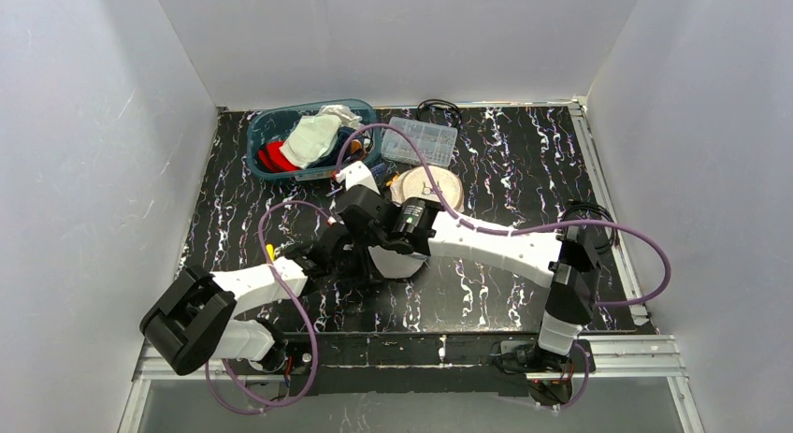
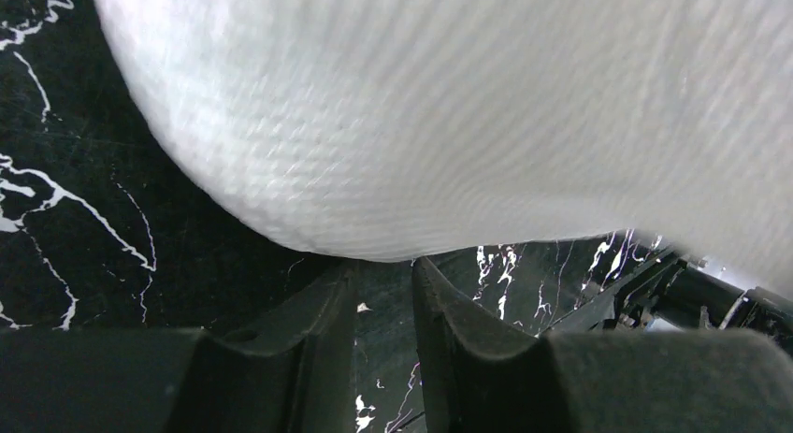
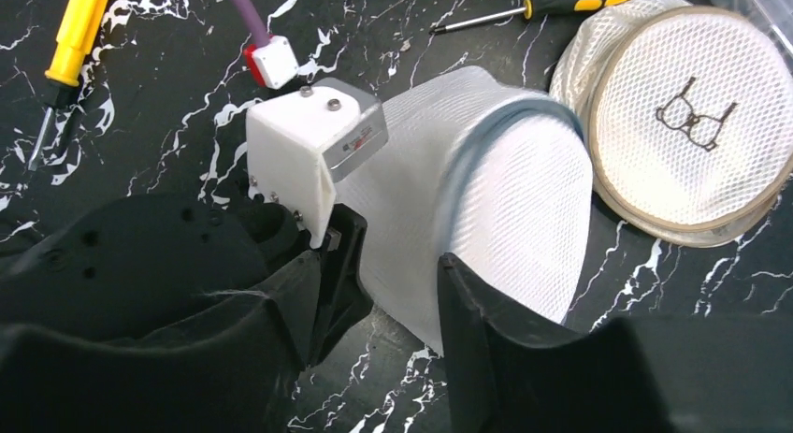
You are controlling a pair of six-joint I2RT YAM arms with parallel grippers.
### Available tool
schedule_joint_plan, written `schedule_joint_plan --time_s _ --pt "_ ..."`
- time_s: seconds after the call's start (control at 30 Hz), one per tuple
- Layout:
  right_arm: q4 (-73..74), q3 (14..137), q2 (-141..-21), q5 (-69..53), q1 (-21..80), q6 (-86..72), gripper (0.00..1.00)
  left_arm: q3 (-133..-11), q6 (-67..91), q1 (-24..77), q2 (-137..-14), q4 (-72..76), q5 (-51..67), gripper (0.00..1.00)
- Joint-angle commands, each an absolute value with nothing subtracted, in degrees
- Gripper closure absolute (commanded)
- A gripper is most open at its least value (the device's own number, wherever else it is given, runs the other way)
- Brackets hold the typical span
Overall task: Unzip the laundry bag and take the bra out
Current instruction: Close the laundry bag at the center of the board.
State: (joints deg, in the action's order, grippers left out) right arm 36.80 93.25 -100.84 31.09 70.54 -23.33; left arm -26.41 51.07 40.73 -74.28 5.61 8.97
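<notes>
Right claw (image 3: 383,265) is hanging open at the white laundry bag (image 3: 505,199) mid-table, holding nothing. Left claw (image 2: 383,267) is sitting nearly closed at its edge; can't tell if pinching. I'm locating the zipper pull before closing.

**Worktop (image 1: 524,171) clearance.** Bare surface runs across the right of the frame and the lower left. At centre, the left end effector (image 2: 383,274) and right end effector (image 3: 388,293) crowd a white mesh piece (image 1: 391,263). Round mesh bag (image 1: 427,185), clear box (image 1: 421,140) and blue basket (image 1: 255,157) bar the upper middle.
</notes>
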Motion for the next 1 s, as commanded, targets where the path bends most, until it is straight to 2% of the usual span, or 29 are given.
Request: schedule_joint_plan --time_s 0.0,0.17,0.37,0.43,0.47,0.53,0.57,0.67,0.83,0.97 --pt "30.5 89.8 -96.0 26.2 69.1 -24.9 0.39 -24.4 50.9 40.9 -72.1 3.2 7.2 0.72" --pt "27.2 83.1 -89.1 27.2 67.2 -26.7 0.31 -23.9 51.0 41.0 -67.9 -1.1 5.9 0.65" --pt "21.1 67.0 -75.3 27.7 60.1 -29.9 0.25 -28.4 48.9 40.9 -56.6 -15.6 1.6 0.48" --pt "20.2 63.4 -70.8 29.6 59.0 -30.3 0.24 -32.5 48.5 40.8 -52.4 -23.7 -3.4 0.41" --pt "19.8 61.8 -68.8 30.8 59.0 -30.4 0.23 -35.1 48.6 40.9 -50.0 -28.9 -6.0 0.35" --pt "19.5 59.0 -65.4 33.0 58.9 -30.6 0.22 -40.8 49.5 41.0 -47.9 -34.4 -11.4 0.16" --pt "19.8 57.5 -63.7 34.1 58.8 -30.9 0.22 -43.4 50.1 40.9 -47.7 -35.9 -12.9 0.02" --pt "20.7 55.0 -61.3 35.8 58.4 -31.7 0.22 -51.5 51.5 40.8 -52.1 -37.6 -13.9 0.01" --pt "21.6 52.8 -58.9 36.3 58.1 -33.2 0.21 -66.7 52.2 40.8 -69.7 -41.3 -12.5 0.01" --pt "22.0 51.6 -57.0 35.3 58.0 -33.6 0.21 -72.2 52.3 40.8 -79.3 -41.0 -11.3 0.01"
